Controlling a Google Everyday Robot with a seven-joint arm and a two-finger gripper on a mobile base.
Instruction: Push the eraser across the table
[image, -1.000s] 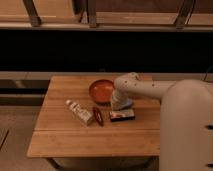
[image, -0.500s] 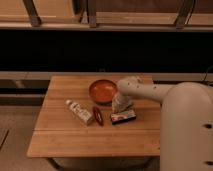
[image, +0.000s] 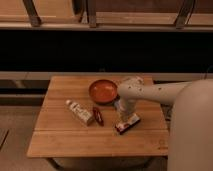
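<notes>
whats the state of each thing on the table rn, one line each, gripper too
eraser: lying flat near the table's front right, directly below the gripper
gripper: lowered over the eraser's back edge
bowl: upright, nothing seen inside, behind the eraser
slim red object: lying flat, left of the eraser
white tube: lying flat at an angle, left of the red object
table: level, bearing all four items
</notes>
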